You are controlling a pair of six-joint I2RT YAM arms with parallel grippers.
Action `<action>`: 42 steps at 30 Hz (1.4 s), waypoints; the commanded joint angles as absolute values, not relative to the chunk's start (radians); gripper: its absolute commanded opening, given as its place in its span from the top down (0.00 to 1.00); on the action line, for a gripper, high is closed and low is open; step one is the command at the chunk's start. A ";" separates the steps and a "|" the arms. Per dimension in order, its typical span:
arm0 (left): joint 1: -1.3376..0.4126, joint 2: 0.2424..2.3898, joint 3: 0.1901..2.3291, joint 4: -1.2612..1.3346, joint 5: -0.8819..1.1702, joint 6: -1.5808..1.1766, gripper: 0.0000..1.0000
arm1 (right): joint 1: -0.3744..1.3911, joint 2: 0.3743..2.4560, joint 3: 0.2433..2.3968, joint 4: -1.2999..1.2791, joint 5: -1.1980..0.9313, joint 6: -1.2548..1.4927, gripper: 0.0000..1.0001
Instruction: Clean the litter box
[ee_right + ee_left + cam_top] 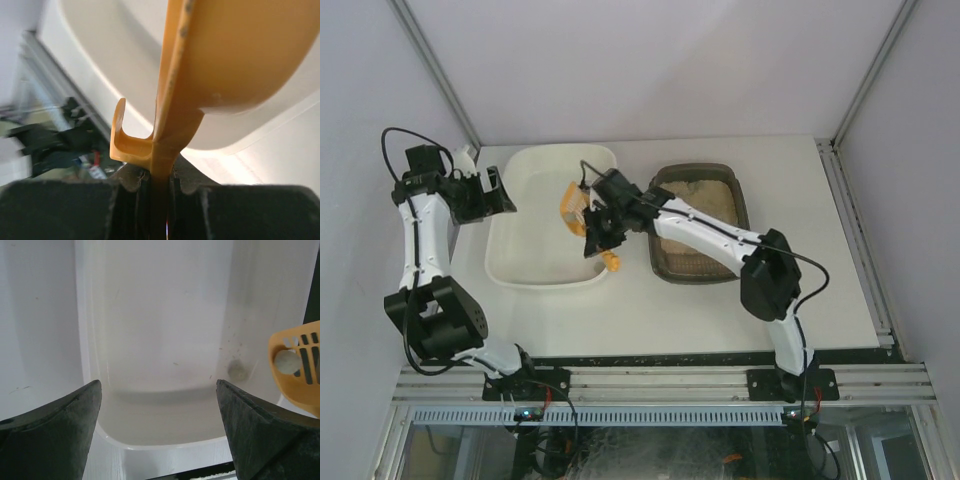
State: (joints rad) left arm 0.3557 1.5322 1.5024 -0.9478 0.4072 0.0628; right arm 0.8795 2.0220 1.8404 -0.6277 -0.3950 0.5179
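White walls close in a white tabletop (650, 320), and I see both arm bases bolted along its near edge. The right arm reaches left and away from me. Its right pincer (159, 186) is pressed tight on the flat handle of an orange slotted scoop (576, 203), which it holds over the right side of the white tub (535, 225). In my left wrist view a pale round lump (287, 361) shows in the scoop's bowl, and a second small lump (238, 371) lies on the tub floor. The litter box (696, 278) stands just beside the tub on its right, with beige litter (705, 190) inside. Over the tub's far left rim the left pincer (157, 385) hangs with its fingers spread wide, holding nothing.
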 commanded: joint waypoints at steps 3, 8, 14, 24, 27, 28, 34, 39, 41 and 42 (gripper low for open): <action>0.383 1.454 1.502 -0.928 0.334 0.030 0.00 | 1.006 2.132 2.057 -0.974 0.086 0.301 1.00; 0.396 1.440 1.517 -0.926 0.290 0.036 0.00 | 1.089 2.215 2.173 -1.094 0.400 0.215 1.00; 0.395 1.404 1.470 -0.898 0.291 0.056 0.00 | 1.143 2.237 2.190 -1.121 0.604 0.155 1.00; 0.396 1.455 1.513 -0.973 0.341 0.092 0.00 | 1.167 2.191 2.191 -1.105 0.634 0.127 1.00; 0.387 1.466 1.543 -0.999 0.442 0.117 0.00 | 1.130 2.116 2.177 -1.131 0.557 0.186 1.00; 0.369 1.474 1.559 -1.016 0.467 0.124 0.00 | 1.106 2.070 2.150 -1.129 0.512 0.209 1.00; 0.160 1.531 1.650 -0.974 0.415 0.089 0.00 | 0.864 1.714 1.782 -1.046 0.134 0.330 1.00; -0.038 1.623 1.765 -0.842 0.345 -0.095 0.00 | 0.632 1.603 1.568 -1.126 0.006 0.409 1.00; -0.103 1.659 1.795 -0.776 0.344 -0.197 0.00 | 0.580 1.593 1.511 -1.140 0.006 0.422 1.00; -0.134 1.675 1.809 -0.732 0.347 -0.263 0.00 | 0.567 1.590 1.497 -1.147 0.027 0.427 1.00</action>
